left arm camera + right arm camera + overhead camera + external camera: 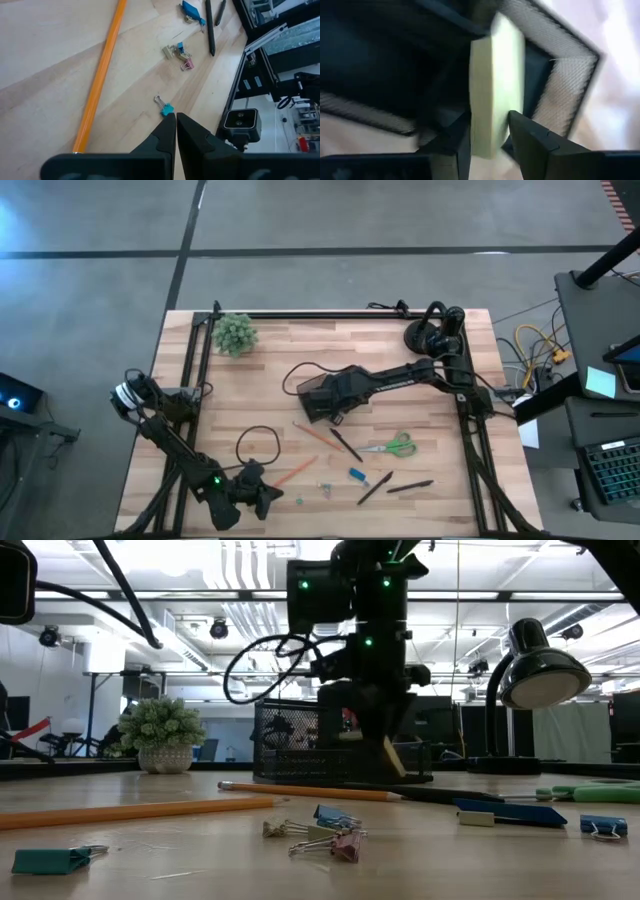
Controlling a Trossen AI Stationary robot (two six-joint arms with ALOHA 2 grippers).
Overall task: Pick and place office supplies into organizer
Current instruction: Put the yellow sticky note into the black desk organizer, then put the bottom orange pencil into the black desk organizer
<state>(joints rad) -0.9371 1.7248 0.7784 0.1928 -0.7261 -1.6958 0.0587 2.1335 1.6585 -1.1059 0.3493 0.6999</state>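
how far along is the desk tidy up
Early. The right gripper is over the mesh organizer, its fingers either side of the sticky-note pad. Pencils, pens, scissors and clips lie on the table. Left gripper idle, shut.

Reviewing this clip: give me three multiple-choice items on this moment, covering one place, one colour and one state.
1. Where is the right hand?
A. Above the potted plant
B. Over the black mesh organizer
C. Beside the scissors

2. What colour are the scissors' handles?
A. Red
B. Black
C. Green

3. How is the left hand?
A. Shut, holding nothing
B. Wide open
C. Shut on a pencil

Answers:
1. B: the high and low views put the right hand at the organizer, and its wrist view looks into the mesh walls.
2. C: the scissors lie on the table with green handles.
3. A: in the left wrist view the tips of the left hand are pressed together with nothing between them, and the orange pencil lies apart on the table.
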